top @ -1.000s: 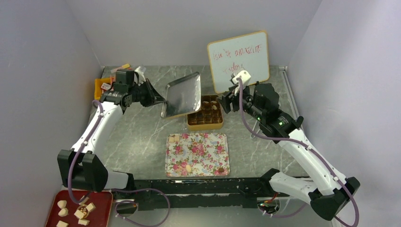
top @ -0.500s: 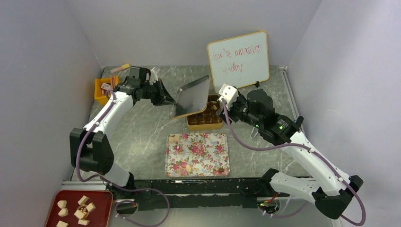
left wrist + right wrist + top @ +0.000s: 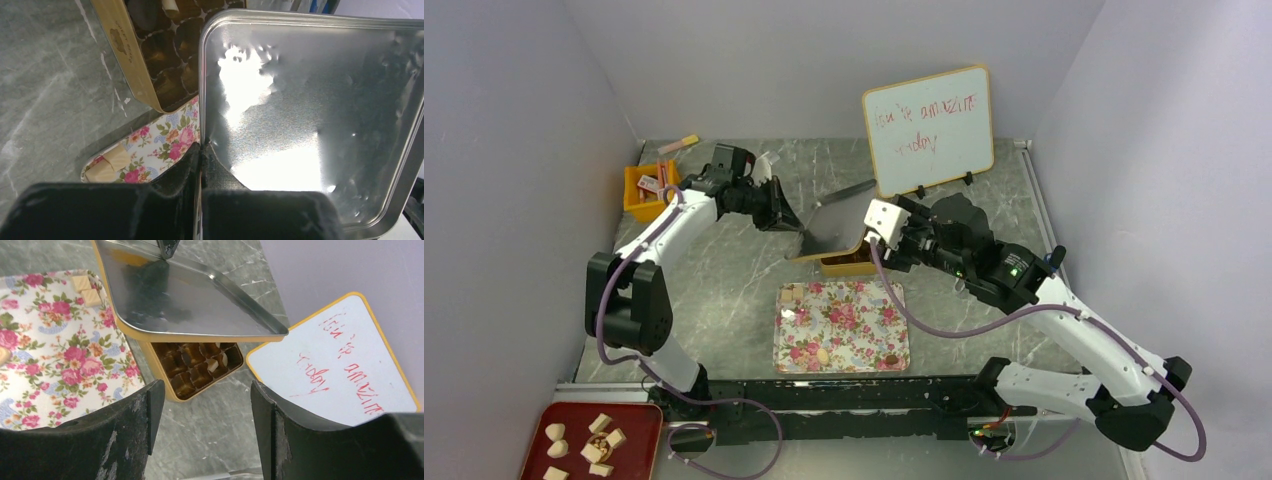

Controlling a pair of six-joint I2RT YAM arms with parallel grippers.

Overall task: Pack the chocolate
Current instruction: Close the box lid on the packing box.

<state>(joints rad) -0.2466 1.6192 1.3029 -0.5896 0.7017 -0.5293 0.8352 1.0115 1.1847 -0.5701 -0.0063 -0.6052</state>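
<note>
My left gripper [image 3: 201, 150] is shut on the rim of a silver metal lid [image 3: 310, 100], which it holds tilted over the gold compartment box [image 3: 849, 263]. The lid [image 3: 185, 300] covers most of the box [image 3: 200, 367]; a few cells show, one holding a cream chocolate [image 3: 220, 362]. Two tan chocolate pieces [image 3: 85, 290] lie at the floral tray's [image 3: 841, 325] far left corner, and two more pieces [image 3: 823, 355] lie near its front edge. My right gripper [image 3: 205, 390] is open and holds nothing, hovering just right of the box.
A whiteboard [image 3: 929, 128] with red writing stands at the back right. An orange bin [image 3: 646, 190] of packets sits at the back left. A red tray [image 3: 592, 445] with pale pieces lies below the table's near left corner. Walls close in on three sides.
The left arm has swung the lid rightward and lowered it flatter over the gold box. The right arm has moved left and down toward the box, its jaws still open.
</note>
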